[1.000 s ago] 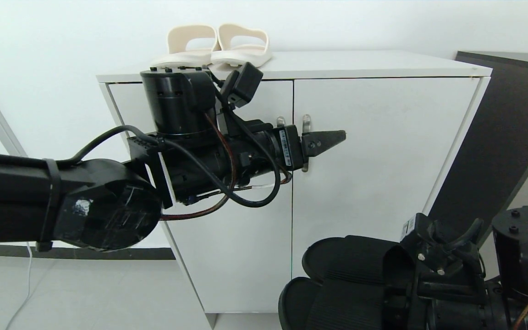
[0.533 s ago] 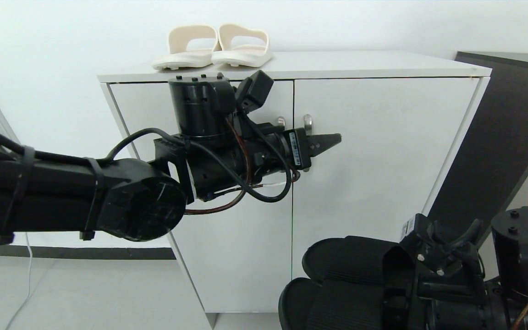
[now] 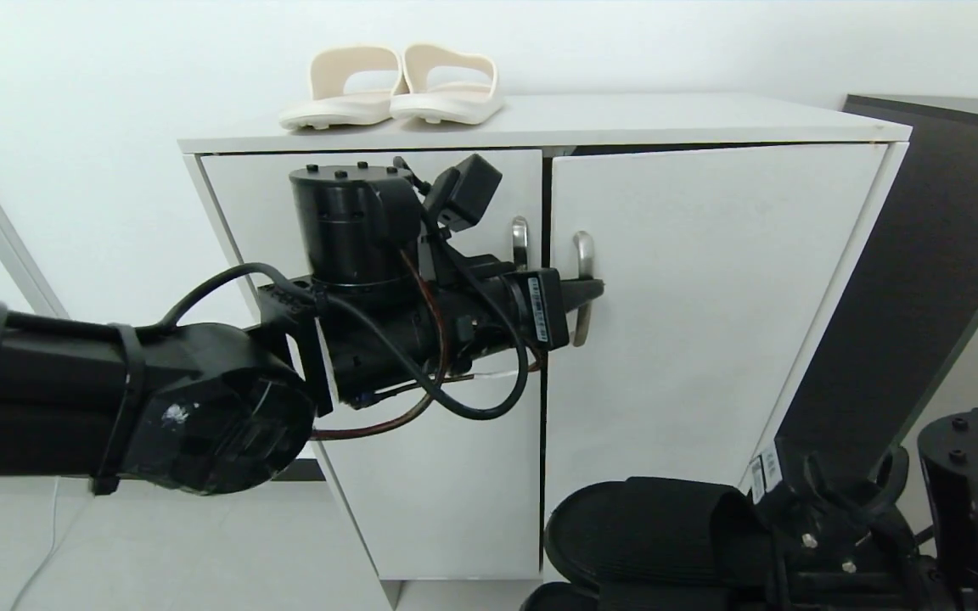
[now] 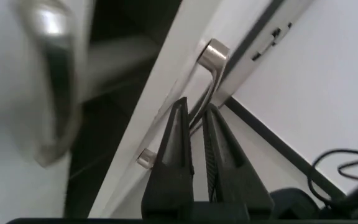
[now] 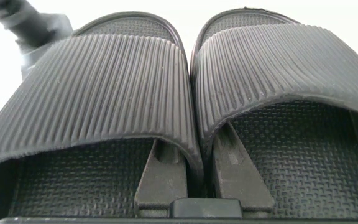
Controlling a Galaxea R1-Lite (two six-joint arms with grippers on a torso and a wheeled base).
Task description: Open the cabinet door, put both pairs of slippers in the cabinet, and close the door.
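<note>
Left gripper (image 3: 588, 291): closed on the right handle, pinching the metal bar about halfway down. In the left wrist view the bar runs between its two fingers (image 4: 180, 143).
Right handle (image 3: 583, 255): a curved metal bar, upright, at the inner edge of the right door, clamped by the left gripper.
Right door (image 3: 693, 322): slightly ajar. A dark gap shows along its top edge under the cabinet top, and a narrow one along its inner edge next to the left door.
Left door (image 3: 446, 475): shut and flush with the front. The left arm crosses in front of its upper half.
Left handle (image 3: 520, 242): just beside the right handle, with nothing gripping it.
Right gripper (image 5: 197, 177): low and to the right in front of the cabinet, closed on the black slippers. Its fingers reach under the straps and pinch the two touching inner edges together.
Black slippers (image 3: 650, 526): held side by side as one pair, ribbed straps facing up, low in front of the right door.
Beige slippers (image 3: 391, 85): on the cabinet top, side by side and touching, toward the left, above the left door.
Cabinet (image 3: 710, 119): white, with two doors, standing against a white wall.
Dark panel (image 3: 922, 255): just to the right of the cabinet.
</note>
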